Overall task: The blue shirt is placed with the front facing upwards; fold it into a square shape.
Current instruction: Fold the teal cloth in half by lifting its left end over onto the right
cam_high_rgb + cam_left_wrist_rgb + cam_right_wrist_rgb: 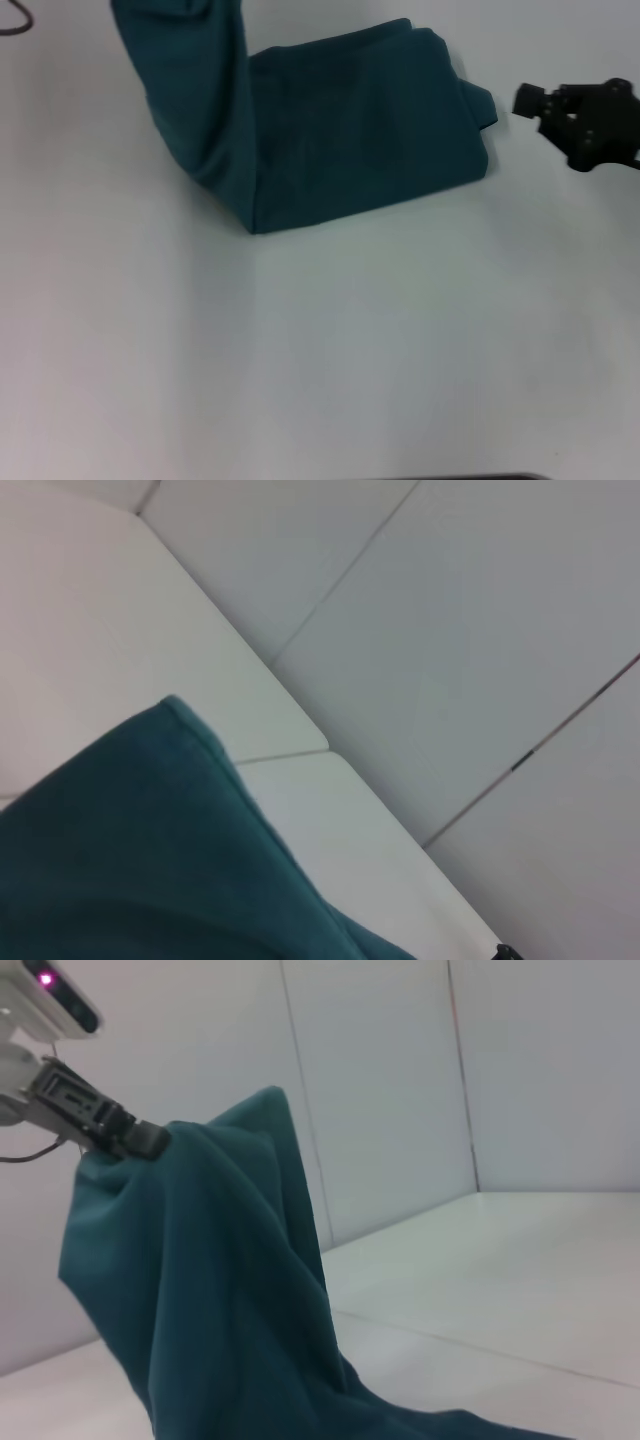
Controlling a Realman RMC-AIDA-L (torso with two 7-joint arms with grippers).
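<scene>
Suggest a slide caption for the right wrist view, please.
Left gripper lifts one end of the blue shirt above the white table.

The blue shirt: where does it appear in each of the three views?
Head view: blue shirt at upper centre, one end lifted.
Left wrist view: fills the lower left corner.
Right wrist view: hangs at left from the left gripper.
Shared landmark: white table.
</scene>
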